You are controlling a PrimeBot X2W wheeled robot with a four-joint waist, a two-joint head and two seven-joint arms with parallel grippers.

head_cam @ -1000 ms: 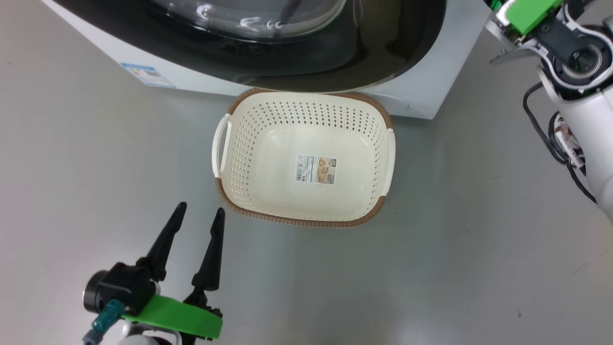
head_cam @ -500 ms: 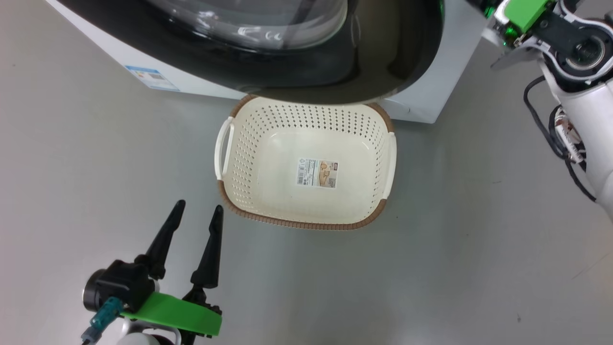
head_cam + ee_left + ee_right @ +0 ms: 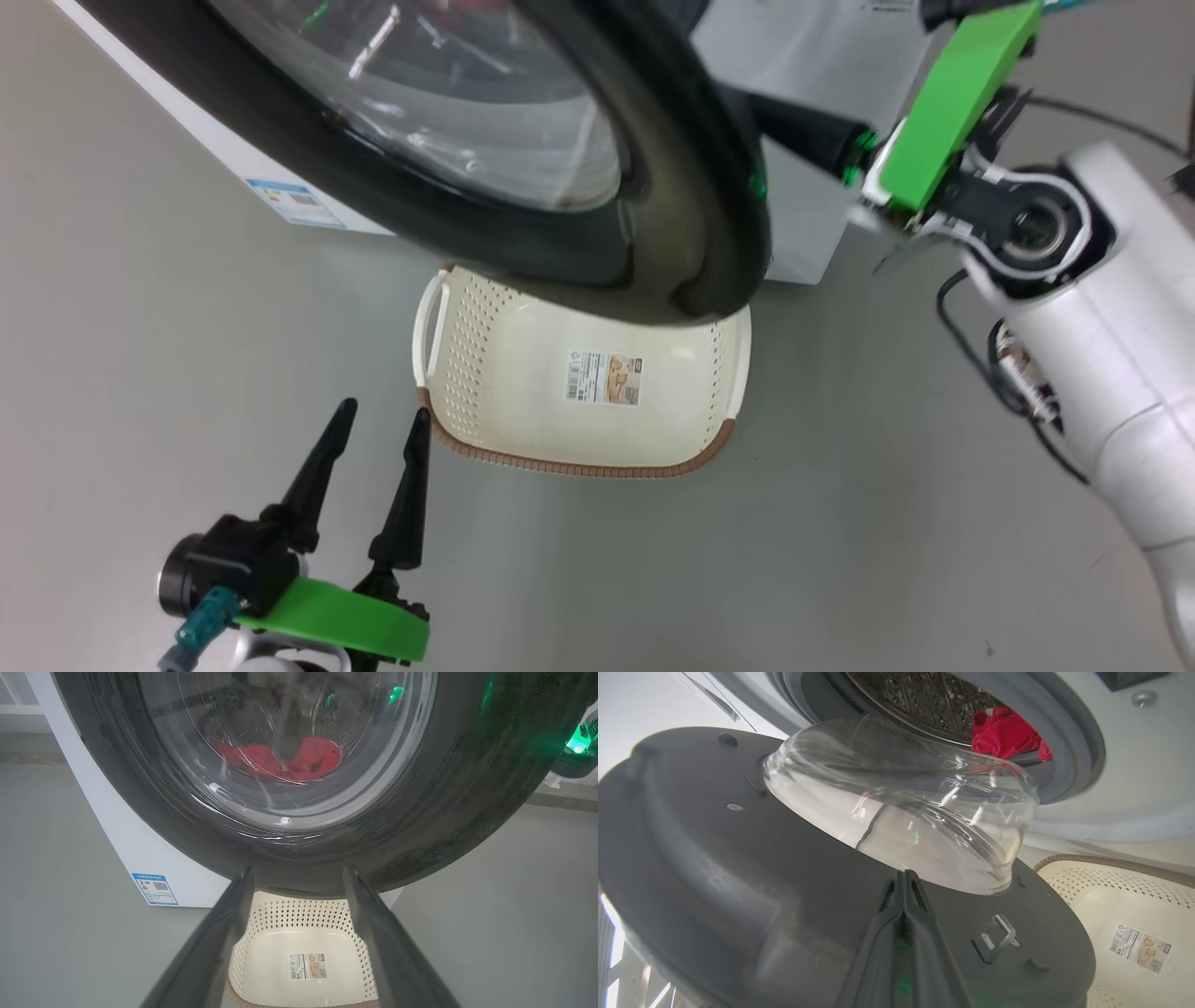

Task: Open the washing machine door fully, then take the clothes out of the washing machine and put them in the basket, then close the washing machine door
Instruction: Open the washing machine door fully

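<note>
From my head, the door (image 3: 691,215) hangs ajar over the basket (image 3: 485,373), hiding its far half; my left hand (image 3: 383,415) gapes empty. Left wrist: clothes (image 3: 280,760) blur red through the door. Right wrist: my right hand (image 3: 904,877), pinched shut, tips at the door's inner face.

Laundry spot in a plain indoor space; whether it is a home or a test room cannot be told. A big white front-loading washing machine (image 3: 145,858) stands directly on a smooth, slightly glossy grey floor (image 3: 140,373). A blue label (image 3: 154,889) is stuck low on the machine's front. Its round, black-rimmed glass door (image 3: 691,205) stands partly open, with red clothes (image 3: 285,760) in the drum behind it. Just in front of the machine, a cream perforated basket (image 3: 579,467) sits on the floor.
</note>
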